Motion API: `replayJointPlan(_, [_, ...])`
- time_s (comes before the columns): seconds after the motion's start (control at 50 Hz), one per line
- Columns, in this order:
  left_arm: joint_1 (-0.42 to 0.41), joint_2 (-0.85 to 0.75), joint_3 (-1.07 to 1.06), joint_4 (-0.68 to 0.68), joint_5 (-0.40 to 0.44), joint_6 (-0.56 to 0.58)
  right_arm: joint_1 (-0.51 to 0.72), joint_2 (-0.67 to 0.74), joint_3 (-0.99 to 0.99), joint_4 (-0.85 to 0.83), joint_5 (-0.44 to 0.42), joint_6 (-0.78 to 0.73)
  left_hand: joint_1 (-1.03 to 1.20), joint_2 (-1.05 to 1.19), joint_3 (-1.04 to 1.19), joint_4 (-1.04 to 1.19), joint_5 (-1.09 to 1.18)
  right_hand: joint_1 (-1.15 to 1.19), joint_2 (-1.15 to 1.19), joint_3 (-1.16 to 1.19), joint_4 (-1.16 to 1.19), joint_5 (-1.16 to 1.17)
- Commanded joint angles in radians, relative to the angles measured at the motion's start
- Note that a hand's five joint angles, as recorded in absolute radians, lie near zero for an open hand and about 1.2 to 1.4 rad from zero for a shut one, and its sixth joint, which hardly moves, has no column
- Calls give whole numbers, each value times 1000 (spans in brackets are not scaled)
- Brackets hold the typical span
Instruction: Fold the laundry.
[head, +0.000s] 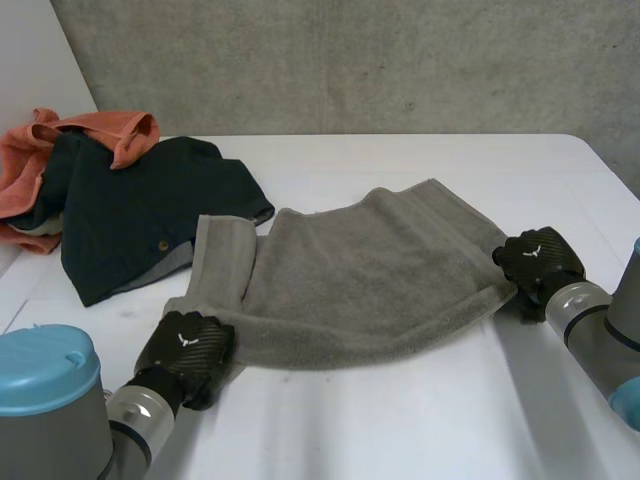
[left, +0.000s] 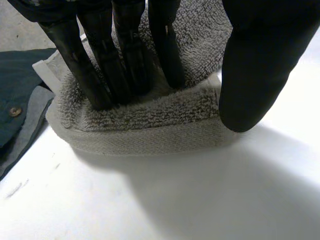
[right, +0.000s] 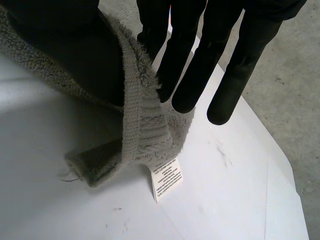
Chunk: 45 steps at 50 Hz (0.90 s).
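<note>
Dark shirt and orange cloth are lying far left on the desk. Left robot hand is pinching the grey towel's near-left corner, fingers on top and thumb at the hem. Right robot hand is pinching the right corner clear of the desk, care label dangling. Judgement: it is gripping both corners to carry that edge over into a fold.

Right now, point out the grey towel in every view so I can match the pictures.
Head view: grey towel spread mid-table, between left hand and right hand.
Left wrist view: its folded corner pinched at the left hand's fingertips, beside the dark shirt.
Right wrist view: its labelled corner raised, pinched in the right hand.
Shared landmark: the white table underneath.
</note>
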Motion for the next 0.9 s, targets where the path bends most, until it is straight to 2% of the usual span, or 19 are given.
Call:
replayJointPlan(0.02, [8,-51,20,5,0,14,2,7,1,0,0,-1,86,87,80,96,99,261,210,204,195,211])
replayJointPlan(0.08, [14,-59,24,15,0,26,2,11,1,0,0,-3,91,93,86,101,105,261,210,204,195,211])
replayJointPlan(0.22, [42,-71,33,135,0,73,2,13,1,0,2,-3,294,295,289,304,307,261,210,204,195,211])
replayJointPlan(0.26, [50,-89,37,162,0,98,0,13,1,0,3,-3,402,403,397,412,415,261,210,204,195,211])
replayJointPlan(0.3, [62,-114,46,186,0,144,-1,11,1,0,5,-3,727,728,722,737,740,261,210,204,195,211])
replayJointPlan(0.38, [77,-106,52,186,-2,207,-7,7,-1,2,6,-1,728,729,723,738,741,261,210,204,195,211])
replayJointPlan(0.46, [82,13,55,181,-13,216,-9,-15,-18,17,11,-3,728,729,723,738,741,261,210,204,195,211])
replayJointPlan(0.54, [80,183,67,173,-22,204,-9,-123,-29,83,14,-38,728,729,723,738,741,261,210,204,195,211])
replayJointPlan(0.62, [82,366,112,94,-23,158,-27,-270,-77,238,12,-113,728,729,723,738,741,261,210,204,195,211])
replayJointPlan(0.72, [85,481,225,-127,-16,91,-83,-448,-211,480,-1,-153,728,729,723,738,741,261,210,204,195,211])
replayJointPlan(0.84, [88,452,296,-307,-8,34,-98,-502,-312,708,-46,-179,728,729,723,738,741,261,210,204,195,211])
replayJointPlan(0.9, [102,325,310,-334,6,34,-127,-464,-314,785,-67,-240,728,729,723,738,741,261,210,204,195,211])
